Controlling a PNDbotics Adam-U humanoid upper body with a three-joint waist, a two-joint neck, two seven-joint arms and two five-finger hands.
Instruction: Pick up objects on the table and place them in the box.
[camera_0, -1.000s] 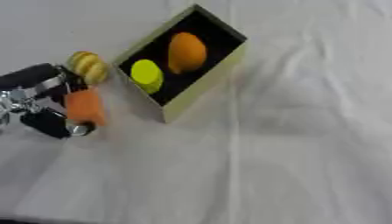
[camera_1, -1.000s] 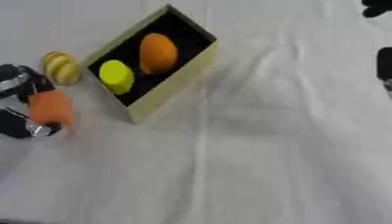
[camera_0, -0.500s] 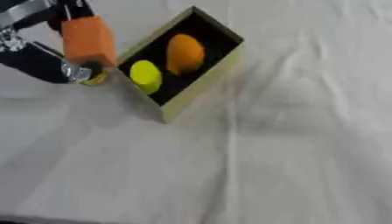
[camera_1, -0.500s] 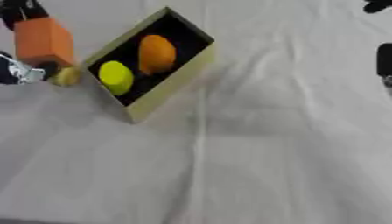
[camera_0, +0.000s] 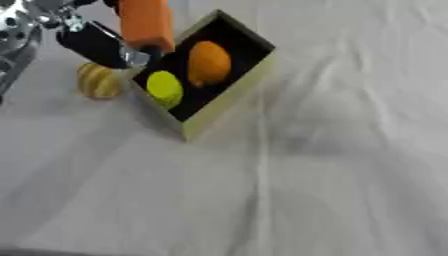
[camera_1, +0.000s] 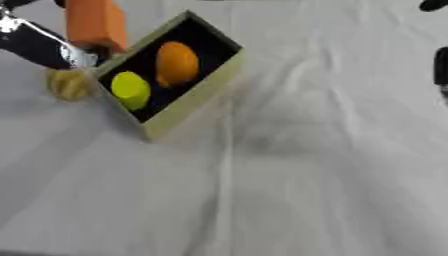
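Note:
An olive box (camera_0: 229, 102) with a black inside lies askew at the upper left. In it sit an orange fruit (camera_0: 208, 62) and a yellow round thing (camera_0: 164, 88). My left hand (camera_0: 92, 42) comes in from the upper left, shut on an orange block (camera_0: 146, 23) held above the box's left corner. A tan ribbed thing (camera_0: 98, 80) lies on the cloth just left of the box. Only a dark part of my right hand (camera_1: 441, 65) shows at the right edge of the right eye view.
A white wrinkled cloth (camera_0: 289, 185) covers the table. A fold runs down from the box toward the front.
My left hand has lifted the orange block from the cloth beside the box and carried it up and right, to above the box's left corner.

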